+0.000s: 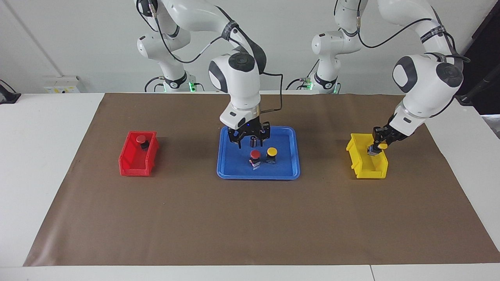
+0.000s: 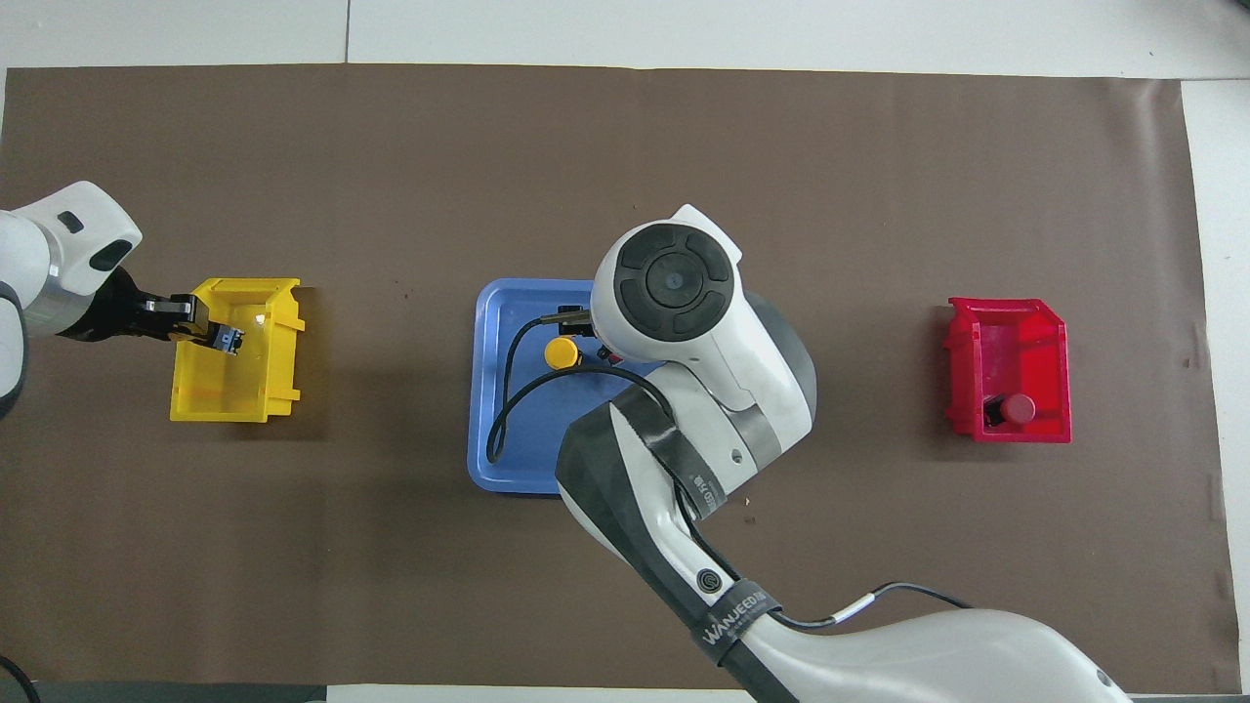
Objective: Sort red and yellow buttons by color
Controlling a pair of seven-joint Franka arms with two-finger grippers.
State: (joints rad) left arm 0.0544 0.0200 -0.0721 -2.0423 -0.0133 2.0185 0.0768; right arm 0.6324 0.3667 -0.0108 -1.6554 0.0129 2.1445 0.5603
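My left pincer [image 1: 377, 147] hangs over the yellow bin [image 1: 361, 166] at the left arm's end of the brown mat [image 1: 250, 218], clenched on a yellow button [image 1: 382, 146]; the yellow cap pokes out beside my fingers and the small base sits between them, above the inside of the bin, and from overhead this same pincer [image 2: 210, 332] shows at the bin's [image 2: 249, 391] edge with the button's dark base [image 2: 229, 340] at its tip. My right pincer [image 1: 249, 136] is over the blue tray [image 1: 234, 168] in the middle of the mat, its two fingers spread apart and grasping nothing, with a dark capless cylinder [image 1: 253, 141] standing on the tray in the gap under them; whether they touch it I cannot tell. Just past that pincer's tips, away from the arms, a red button [image 1: 255, 158] and a second yellow button [image 1: 272, 155] stand side by side on the tray, the red one under my right pincer's reach and the yellow one beside it toward the left arm's end. From overhead my right arm's wrist covers most of the tray [image 2: 498, 430], and only the yellow cap [image 2: 561, 352] shows clearly there. Well away from that pincer, at the right arm's end of the mat, the red bin [image 1: 134, 166] holds the other red button [image 1: 141, 141], which lies in the part of the bin nearer the robots.
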